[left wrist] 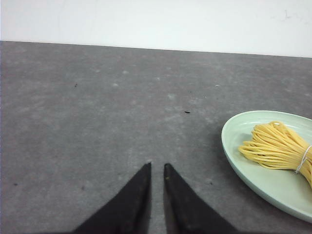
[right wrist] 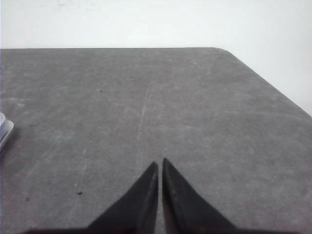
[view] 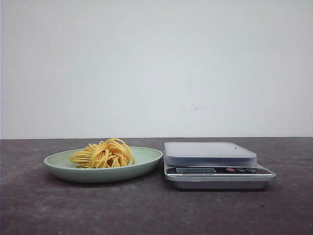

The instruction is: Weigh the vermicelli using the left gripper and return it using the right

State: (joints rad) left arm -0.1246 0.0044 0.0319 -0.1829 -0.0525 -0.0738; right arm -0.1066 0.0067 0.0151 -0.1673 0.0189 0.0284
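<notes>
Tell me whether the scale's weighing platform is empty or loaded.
Empty. In the front view the scale has a bare platform; the vermicelli sits on the green plate beside it. Whether the display is on cannot be told.

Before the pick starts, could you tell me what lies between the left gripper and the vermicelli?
In the left wrist view, only bare grey table and the plate's rim separate the left gripper from the vermicelli.

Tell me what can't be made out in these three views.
- Scale readout: front view, too small to read.
- Scale again: right wrist view, cut off by the edge, only a corner shows.
- Vermicelli and plate: left wrist view, partly cut off by the edge.
- Left end effector and right end effector: only fingertips show; neither appears in the front view.
</notes>
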